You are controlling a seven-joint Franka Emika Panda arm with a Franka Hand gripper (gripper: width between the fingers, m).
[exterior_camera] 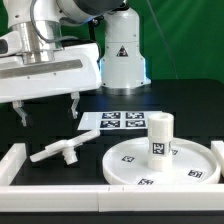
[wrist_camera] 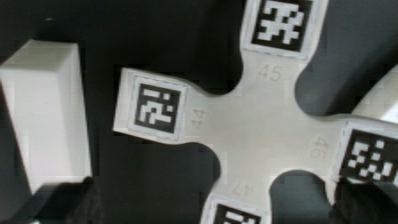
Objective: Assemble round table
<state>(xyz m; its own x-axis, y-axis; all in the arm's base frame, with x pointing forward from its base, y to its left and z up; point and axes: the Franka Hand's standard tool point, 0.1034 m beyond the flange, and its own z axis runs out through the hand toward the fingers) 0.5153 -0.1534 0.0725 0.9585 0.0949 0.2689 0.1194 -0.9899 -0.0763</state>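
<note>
Leg point(exterior_camera: 160, 135) stood on disc point(exterior_camera: 128, 166), so cross base point(exterior_camera: 62, 150), nr bench's point(exterior_camera: 190, 108) walled edge, looked next; hand point(exterior_camera: 49, 116), jaws apart & empty, hung above, needing to drop & grip.

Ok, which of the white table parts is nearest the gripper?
The cross-shaped base, lying tilted just below the open gripper; the leg stands upright on the round disc, off to the exterior view's right.

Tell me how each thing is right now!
pincer: open, empty, hanging above the cross-shaped base
cross-shaped base: lying tilted on the table, not held
round disc: lying flat
leg: standing upright on the round disc
marker board: lying flat
</note>
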